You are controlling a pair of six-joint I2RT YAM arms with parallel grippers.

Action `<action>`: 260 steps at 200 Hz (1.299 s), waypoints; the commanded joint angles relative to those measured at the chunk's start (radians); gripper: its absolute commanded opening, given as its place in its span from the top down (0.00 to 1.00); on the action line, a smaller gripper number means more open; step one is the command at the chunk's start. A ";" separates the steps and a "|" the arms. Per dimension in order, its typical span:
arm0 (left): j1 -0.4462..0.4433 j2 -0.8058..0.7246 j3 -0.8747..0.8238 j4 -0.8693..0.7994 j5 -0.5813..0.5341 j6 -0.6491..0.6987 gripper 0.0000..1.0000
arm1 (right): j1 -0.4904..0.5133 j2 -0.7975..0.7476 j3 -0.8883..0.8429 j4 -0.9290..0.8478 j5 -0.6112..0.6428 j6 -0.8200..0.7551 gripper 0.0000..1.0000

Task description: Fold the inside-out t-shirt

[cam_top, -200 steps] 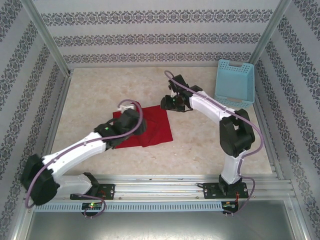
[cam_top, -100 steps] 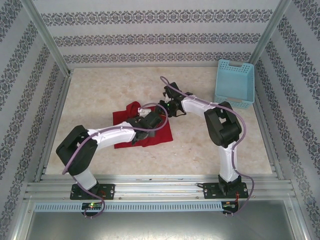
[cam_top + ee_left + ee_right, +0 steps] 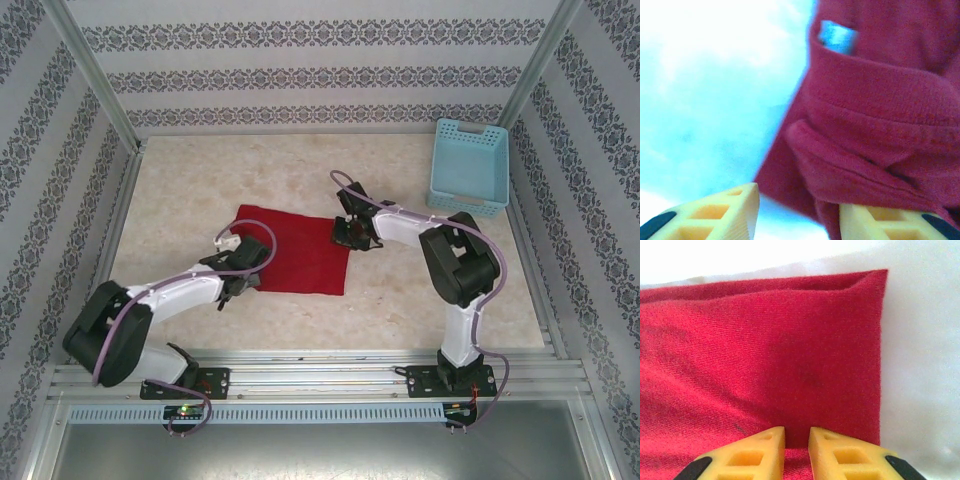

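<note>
**Seat both pinches before lifting**

The right gripper (image 3: 796, 434) has its fingers narrow, astride an edge of the inside-out t-shirt (image 3: 300, 258). Whether they grip it I cannot tell. The left gripper (image 3: 799, 212) is half-spread at a bunched fold, holding nothing. The shirt lies flat, left of the basket (image 3: 470, 205). Take the cloth deep between the fingers, then lift evenly.

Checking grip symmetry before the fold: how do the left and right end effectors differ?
The left end effector stands about half open; the right end effector shows a narrow gap. The left straddles the t-shirt's rumpled edge, one finger over bare table; the right sits over smooth cloth. Both have yellow fingers.
</note>
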 commanded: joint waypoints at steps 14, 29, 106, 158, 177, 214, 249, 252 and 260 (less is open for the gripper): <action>0.101 -0.118 -0.046 0.007 0.033 0.018 0.55 | 0.062 -0.111 -0.168 -0.031 0.110 0.045 0.75; 0.121 -0.159 -0.058 0.031 0.068 0.046 0.54 | 0.094 -0.168 -0.175 -0.062 0.150 0.032 0.74; 0.127 -0.157 -0.026 0.089 0.215 0.003 0.44 | 0.088 -0.070 0.104 -0.201 0.254 -0.148 0.56; 0.234 0.011 -0.053 0.236 0.298 -0.012 0.56 | 0.067 -0.083 -0.044 -0.172 0.253 -0.077 0.55; 0.295 0.094 -0.022 0.286 0.337 0.018 0.61 | 0.094 -0.151 -0.175 -0.123 0.238 -0.019 0.56; 0.360 0.209 0.107 0.284 0.400 0.075 0.66 | 0.242 -0.317 -0.373 -0.062 0.244 0.143 0.57; 0.381 0.148 0.150 0.195 0.361 0.101 0.59 | 0.297 -0.493 -0.375 -0.123 0.296 0.142 0.48; 0.381 0.137 0.147 0.187 0.355 0.101 0.58 | 0.296 -0.507 -0.365 -0.132 0.308 0.128 0.47; 0.381 0.106 0.136 0.157 0.331 0.098 0.54 | 0.291 -0.535 -0.339 -0.154 0.352 0.089 0.42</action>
